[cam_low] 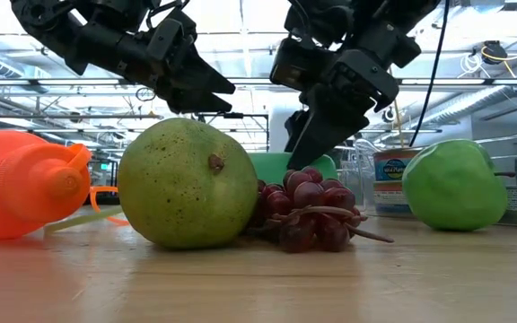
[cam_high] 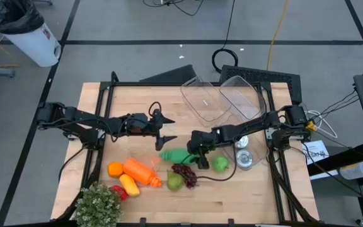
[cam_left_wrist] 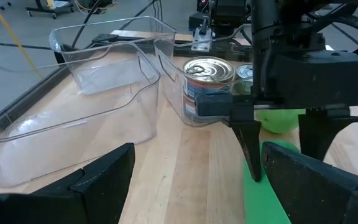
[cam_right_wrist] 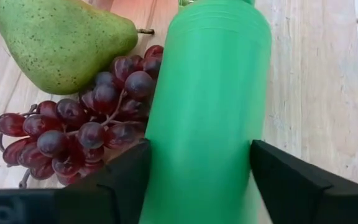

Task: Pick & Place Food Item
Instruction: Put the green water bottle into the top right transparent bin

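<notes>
Item: green bottle (cam_right_wrist: 207,106), plastic, lying on its side on the bench (cam_high: 257,195). It sat between the two dark fingers (cam_right_wrist: 114,183) of my right gripper (cam_high: 201,159), one finger along each flank. The jaws straddled it part-way in; I could not tell whether the pads actually pressed its sides. The bottle's body ran forward from the jaws.

Item: red grapes (cam_right_wrist: 82,127), one bunch, touching the bottle on one side of my right jaws, just beyond the fingertip there.

Item: green pear (cam_right_wrist: 61,40), lying just past the grapes and touching them, farther out from those jaws.

Item: green apple (cam_high: 220,164), on the bench just beside my right jaws, on the side away from the grapes.

Item: two tins (cam_left_wrist: 207,87), upright, near the right arm, beyond its jaws as seen from my left wrist.

Item: two clear plastic tubs (cam_high: 222,98), at the far side of the bench, well apart from both jaws.

Item: orange bottle (cam_high: 142,172), with an orange and a yellow fruit close beside it, near the grapes.

Item: left gripper (cam_high: 164,130), raised off the bench, jaws spread wide and holding nothing, pointed toward the right gripper.
</notes>
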